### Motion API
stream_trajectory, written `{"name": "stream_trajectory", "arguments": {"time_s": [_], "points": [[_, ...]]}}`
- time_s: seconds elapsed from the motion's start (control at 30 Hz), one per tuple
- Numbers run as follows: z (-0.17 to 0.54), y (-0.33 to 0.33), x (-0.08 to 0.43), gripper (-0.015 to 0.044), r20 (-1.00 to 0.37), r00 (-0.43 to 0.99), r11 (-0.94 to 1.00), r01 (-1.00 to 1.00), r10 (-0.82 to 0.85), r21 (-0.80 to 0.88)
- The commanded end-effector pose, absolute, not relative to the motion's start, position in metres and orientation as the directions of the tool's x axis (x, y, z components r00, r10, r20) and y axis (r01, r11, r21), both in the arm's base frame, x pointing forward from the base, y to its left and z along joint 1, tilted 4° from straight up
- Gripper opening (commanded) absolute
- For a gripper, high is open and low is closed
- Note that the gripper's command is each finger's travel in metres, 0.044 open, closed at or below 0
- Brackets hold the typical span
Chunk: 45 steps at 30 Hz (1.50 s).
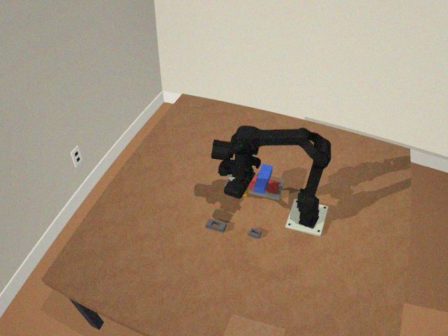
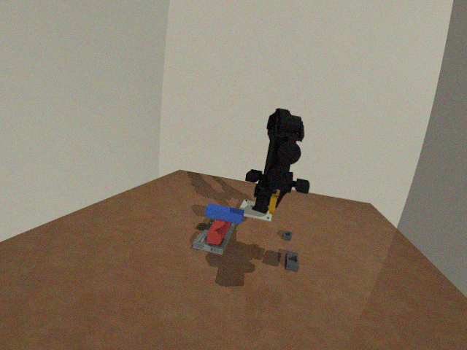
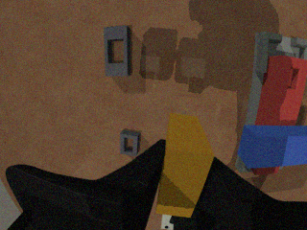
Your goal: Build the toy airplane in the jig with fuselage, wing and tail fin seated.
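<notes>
your fingers (image 1: 243, 192) (image 2: 273, 205): closed on tail fin, held up off surface
tail fin (image 1: 246, 194) (image 2: 273, 204) (image 3: 184, 160): yellow, between your fingers
fuselage (image 1: 273, 186) (image 2: 217, 232) (image 3: 278, 91): red, in cradle, off to one side of your fingers
wing (image 1: 263, 178) (image 2: 224, 213) (image 3: 273, 146): blue, across fuselage, same side
cradle (image 1: 264, 196) (image 2: 207, 246) (image 3: 254, 98): grey, on surface (image 1: 162, 253) (image 2: 150, 294) (image 3: 58, 96), off to one side of your fingers
two grey holders (image 1: 210, 225) (image 2: 292, 265) (image 3: 110, 67): other side from cradle
</notes>
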State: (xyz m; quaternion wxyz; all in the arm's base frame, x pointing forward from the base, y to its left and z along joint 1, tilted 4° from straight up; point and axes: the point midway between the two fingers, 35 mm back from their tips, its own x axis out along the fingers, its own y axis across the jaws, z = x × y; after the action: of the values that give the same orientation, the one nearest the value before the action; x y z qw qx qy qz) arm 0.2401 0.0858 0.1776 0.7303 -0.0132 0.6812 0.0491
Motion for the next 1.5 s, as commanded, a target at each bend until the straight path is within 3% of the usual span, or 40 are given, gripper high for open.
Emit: {"name": "stream_trajectory", "arguments": {"time_s": [0.0,1.47], "points": [[0.177,0.078,0.248,0.0000,-0.996,0.074,0.996,-0.076,0.053,0.047],[0.149,-0.028,0.311,0.0000,-0.996,0.073,0.985,-0.168,0.054,0.041]]}}
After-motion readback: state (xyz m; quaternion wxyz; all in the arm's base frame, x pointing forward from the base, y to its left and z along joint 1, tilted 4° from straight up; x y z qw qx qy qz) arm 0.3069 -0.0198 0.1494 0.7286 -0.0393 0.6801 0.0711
